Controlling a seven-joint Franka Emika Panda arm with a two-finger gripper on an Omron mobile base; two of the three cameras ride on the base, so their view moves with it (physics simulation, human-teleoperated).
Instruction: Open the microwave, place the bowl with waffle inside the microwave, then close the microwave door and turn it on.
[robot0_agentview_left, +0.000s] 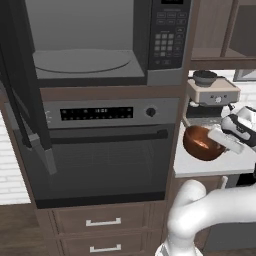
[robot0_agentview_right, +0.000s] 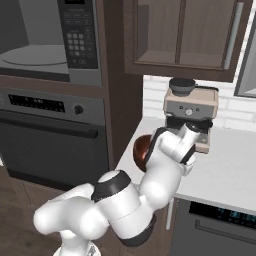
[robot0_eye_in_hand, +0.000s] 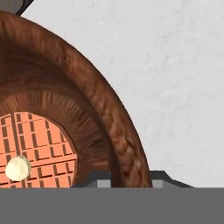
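Wooden bowl (robot0_eye_in_hand: 65, 100) rim sits between the jaws — waffle (robot0_eye_in_hand: 37, 151) inside — grip not discernible.

White counter (robot0_agentview_left: 210, 165) bearing wooden bowl (robot0_agentview_left: 201, 142) and coffee machine (robot0_agentview_left: 212, 95).
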